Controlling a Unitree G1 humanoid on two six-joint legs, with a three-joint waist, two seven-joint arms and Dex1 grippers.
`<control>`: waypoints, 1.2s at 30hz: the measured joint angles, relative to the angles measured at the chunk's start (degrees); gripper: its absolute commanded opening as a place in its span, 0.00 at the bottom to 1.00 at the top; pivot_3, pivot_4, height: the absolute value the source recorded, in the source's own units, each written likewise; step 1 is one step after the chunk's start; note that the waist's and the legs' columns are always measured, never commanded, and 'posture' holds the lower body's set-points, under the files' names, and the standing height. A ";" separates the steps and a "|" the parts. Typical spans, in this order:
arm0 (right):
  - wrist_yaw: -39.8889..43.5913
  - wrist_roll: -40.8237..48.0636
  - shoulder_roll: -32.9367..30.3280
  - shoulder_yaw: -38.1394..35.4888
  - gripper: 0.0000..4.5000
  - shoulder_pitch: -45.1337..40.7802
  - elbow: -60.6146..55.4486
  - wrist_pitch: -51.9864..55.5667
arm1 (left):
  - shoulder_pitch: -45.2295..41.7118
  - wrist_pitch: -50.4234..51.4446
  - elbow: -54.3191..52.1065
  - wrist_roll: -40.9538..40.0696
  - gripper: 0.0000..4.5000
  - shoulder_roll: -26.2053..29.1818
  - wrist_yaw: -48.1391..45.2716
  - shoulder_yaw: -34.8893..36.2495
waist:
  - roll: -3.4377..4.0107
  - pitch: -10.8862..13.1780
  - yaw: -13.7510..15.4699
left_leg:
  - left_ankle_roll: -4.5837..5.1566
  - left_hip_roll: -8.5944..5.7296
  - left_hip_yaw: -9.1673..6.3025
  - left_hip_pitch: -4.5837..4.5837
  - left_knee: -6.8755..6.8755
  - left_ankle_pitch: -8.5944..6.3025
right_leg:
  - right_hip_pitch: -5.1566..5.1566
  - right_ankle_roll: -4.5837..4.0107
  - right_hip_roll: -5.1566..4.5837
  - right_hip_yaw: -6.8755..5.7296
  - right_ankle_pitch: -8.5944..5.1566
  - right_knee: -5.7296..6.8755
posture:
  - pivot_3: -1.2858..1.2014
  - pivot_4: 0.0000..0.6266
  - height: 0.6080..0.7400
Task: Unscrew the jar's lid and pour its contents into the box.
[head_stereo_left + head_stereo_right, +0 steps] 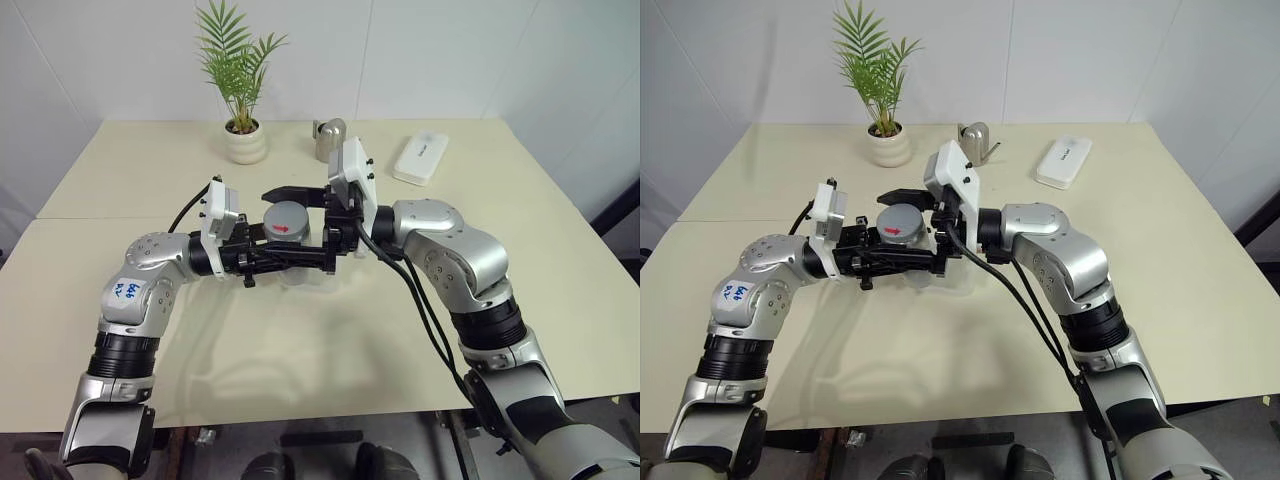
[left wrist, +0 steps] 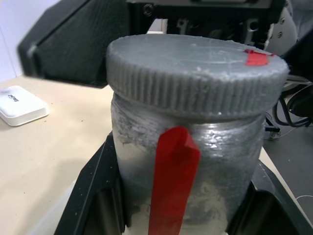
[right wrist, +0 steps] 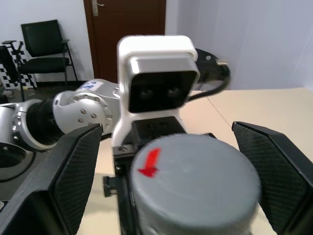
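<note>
The jar (image 2: 220, 161) is small and silvery-clear with a red label, and it is held upright above the table's middle. My left gripper (image 1: 300, 258) is shut on its body from the left. Its grey ribbed lid (image 1: 287, 222), with a red mark on top, is on the jar. My right gripper (image 3: 171, 166) reaches in from the right and stands open. Its fingers (image 3: 73, 171) sit on either side of the lid with a gap to it. Through the frosted wall the contents cannot be made out. The clear box (image 1: 962, 280) lies on the table below the grippers, mostly hidden by them.
At the table's far side stand a white plant pot (image 1: 245, 140) with a palm, a metal watering can (image 1: 328, 135) and a white oblong case (image 1: 420, 158). The cream table (image 1: 300, 350) stretches wide in front of the grippers.
</note>
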 measured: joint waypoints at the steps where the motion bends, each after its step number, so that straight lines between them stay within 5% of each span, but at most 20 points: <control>1: 0.02 -0.36 -0.28 -0.03 0.99 0.00 0.84 -0.51 | 0.01 0.00 0.00 0.00 0.43 0.02 -0.05 -0.01 | 0.00 0.00 0.02 | 0.00 0.00 0.00 0.00 0.00 0.00 | 0.00 0.00 0.00 0.00 0.00 0.00 | 0.52 0.24 1.00; 19: 6.96 -0.71 -4.50 -0.54 0.99 -3.51 9.99 -5.55 | 0.64 0.15 -0.03 0.16 0.43 0.26 2.36 0.33 | 0.00 0.00 -0.26 | 0.00 0.01 0.00 0.00 0.00 0.00 | 0.00 0.00 0.00 0.00 0.00 -0.01 | 0.52 0.24 1.00; 25: 7.24 -1.72 -15.63 -8.98 0.99 -0.69 14.34 -6.78 | 2.69 0.22 -0.98 0.30 0.43 1.60 0.39 0.43 | -0.01 0.00 0.54 | 0.04 -0.03 -0.02 -0.02 0.02 -0.03 | 0.06 0.00 -0.03 -0.01 0.00 -0.10 | 0.52 0.24 1.00; 36: 9.49 2.51 -16.33 -11.07 0.99 2.11 7.05 -1.72 | 2.66 0.19 -1.41 0.33 0.43 1.66 0.10 0.45 | 0.06 0.03 -1.26 | -0.03 0.11 0.10 0.05 0.01 -0.03 | 0.00 -0.04 0.05 0.05 -0.01 0.02 | 0.52 0.24 1.00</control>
